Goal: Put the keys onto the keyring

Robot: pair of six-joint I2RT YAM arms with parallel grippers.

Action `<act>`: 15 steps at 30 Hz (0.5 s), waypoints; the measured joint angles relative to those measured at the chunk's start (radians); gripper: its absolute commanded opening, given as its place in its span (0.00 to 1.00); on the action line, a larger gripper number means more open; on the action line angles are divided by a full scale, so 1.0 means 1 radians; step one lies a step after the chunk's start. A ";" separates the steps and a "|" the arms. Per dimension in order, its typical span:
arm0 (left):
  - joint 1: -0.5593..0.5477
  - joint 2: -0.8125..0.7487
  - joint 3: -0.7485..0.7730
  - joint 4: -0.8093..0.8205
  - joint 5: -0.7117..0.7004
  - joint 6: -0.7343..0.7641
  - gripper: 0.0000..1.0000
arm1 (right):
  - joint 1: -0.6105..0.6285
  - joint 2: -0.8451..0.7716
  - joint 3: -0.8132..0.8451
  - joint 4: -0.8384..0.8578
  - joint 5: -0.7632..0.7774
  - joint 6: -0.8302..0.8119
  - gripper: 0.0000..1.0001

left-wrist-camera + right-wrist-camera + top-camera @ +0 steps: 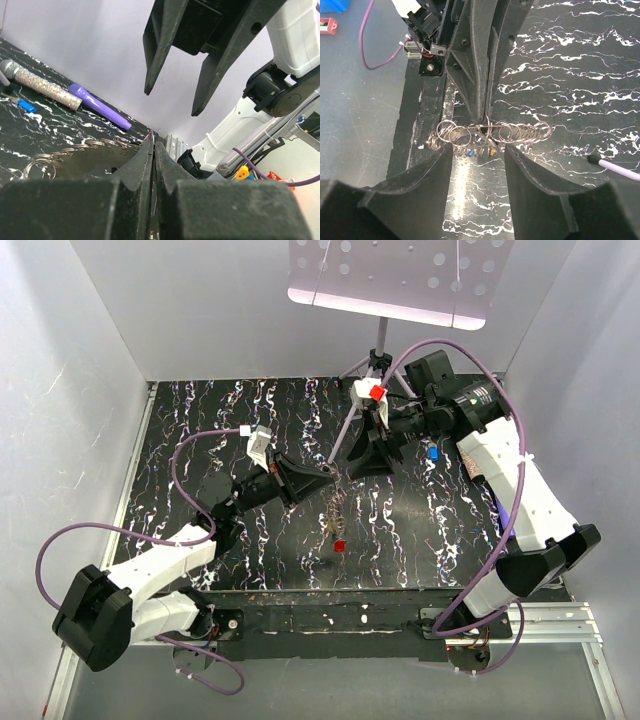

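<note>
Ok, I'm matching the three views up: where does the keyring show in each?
Top view: keyring at centre, just under the left gripper.
Left wrist: keyring lower left, beside the left gripper.
Right wrist: keyring at centre, a row of rings.
Shared landmark: the left gripper, pinching it in all three.

text: none legible | labels: none legible | numbers: none | signs: none
</note>
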State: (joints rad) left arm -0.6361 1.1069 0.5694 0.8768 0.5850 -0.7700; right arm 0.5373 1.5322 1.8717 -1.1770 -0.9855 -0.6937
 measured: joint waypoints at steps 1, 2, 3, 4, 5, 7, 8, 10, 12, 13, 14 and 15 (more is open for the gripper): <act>0.000 -0.001 0.000 -0.012 -0.003 0.000 0.00 | 0.000 0.000 0.000 -0.001 0.001 -0.005 0.54; 0.000 -0.002 0.000 -0.026 -0.007 0.003 0.00 | 0.000 0.000 0.000 -0.002 0.003 -0.009 0.54; 0.000 -0.003 0.001 -0.040 -0.010 0.004 0.00 | -0.002 0.000 0.000 -0.002 0.004 -0.013 0.54; 0.000 -0.005 0.002 -0.051 -0.013 0.007 0.00 | -0.005 0.000 0.000 -0.002 0.004 -0.014 0.54; 0.000 -0.005 0.002 -0.060 -0.017 0.009 0.00 | -0.006 0.000 0.000 -0.002 0.004 -0.016 0.54; 0.000 -0.007 0.002 -0.069 -0.023 0.011 0.00 | -0.016 0.000 0.000 -0.002 0.004 -0.019 0.54; 0.000 -0.007 0.002 -0.071 -0.025 0.011 0.00 | -0.023 0.000 0.000 -0.003 0.005 -0.021 0.54; 0.000 -0.008 0.002 -0.072 -0.028 0.011 0.00 | -0.031 0.000 0.000 -0.006 0.007 -0.029 0.54; 0.000 -0.008 0.002 -0.073 -0.028 0.011 0.00 | -0.037 0.000 0.000 -0.021 0.011 -0.052 0.54; 0.000 -0.008 0.002 -0.073 -0.028 0.011 0.00 | -0.038 0.000 0.000 -0.033 0.013 -0.069 0.54; 0.000 -0.009 0.002 -0.073 -0.028 0.011 0.00 | -0.038 0.000 0.000 -0.045 0.013 -0.087 0.53; 0.000 -0.010 0.002 -0.073 -0.028 0.011 0.00 | -0.038 -0.001 0.000 -0.057 0.012 -0.106 0.53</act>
State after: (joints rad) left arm -0.6361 1.0973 0.5713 0.8036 0.5568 -0.7593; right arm 0.4992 1.5311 1.8721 -1.2339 -0.9733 -0.8001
